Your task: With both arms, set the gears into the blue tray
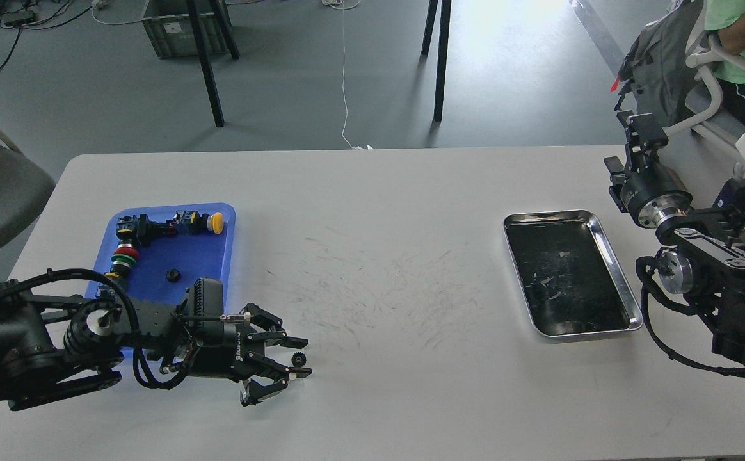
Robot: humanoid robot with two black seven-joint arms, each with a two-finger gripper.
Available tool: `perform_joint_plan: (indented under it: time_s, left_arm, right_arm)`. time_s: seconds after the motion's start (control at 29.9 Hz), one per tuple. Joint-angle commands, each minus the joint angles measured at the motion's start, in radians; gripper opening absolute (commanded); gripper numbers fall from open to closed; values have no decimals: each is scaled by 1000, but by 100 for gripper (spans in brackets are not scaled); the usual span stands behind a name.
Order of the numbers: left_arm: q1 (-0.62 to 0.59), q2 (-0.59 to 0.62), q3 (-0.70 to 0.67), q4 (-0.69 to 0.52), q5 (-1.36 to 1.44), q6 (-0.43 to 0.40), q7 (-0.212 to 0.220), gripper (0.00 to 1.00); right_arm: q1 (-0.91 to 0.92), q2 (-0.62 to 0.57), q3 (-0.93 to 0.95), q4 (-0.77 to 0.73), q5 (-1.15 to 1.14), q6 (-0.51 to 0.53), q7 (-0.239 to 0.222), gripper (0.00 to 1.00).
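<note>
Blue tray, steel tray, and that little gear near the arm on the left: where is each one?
blue tray (209, 256): head view, bare blue floor near its right side.
steel tray (603, 225): head view, shiny right rim.
gear (297, 360): head view, toothed edge, between the left end effector (299, 355) fingertips.

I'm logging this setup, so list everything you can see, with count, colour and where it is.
gears: two, black; one in the blue tray, one at the left gripper's fingertips.
blue tray: one, table's left.
push-button switches: several, yellow, red, green caps; in the blue tray.
steel tray: one, shiny, dark inside; table's right.
table: one, white.
crate: one, grey, on the floor.
left gripper: black, by the tray's near corner.
right gripper: black, right edge, raised.
</note>
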Motion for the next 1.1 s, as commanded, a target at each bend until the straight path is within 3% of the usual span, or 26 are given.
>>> perform_joint_plan:
  time_s: [0.0, 0.67, 1.07]
  left_arm:
    - [3, -6, 1, 10, 4, 2, 0, 39]
    - [4, 16, -1, 15, 53, 27, 0, 21]
    - [-63, 135, -50, -40, 45, 22, 0, 19]
  right_arm:
    - [0, 0, 0, 0, 0, 0, 0, 95]
    - [0, 1, -1, -26, 0, 5, 0, 95]
    - [0, 14, -2, -26, 0, 5, 0, 95]
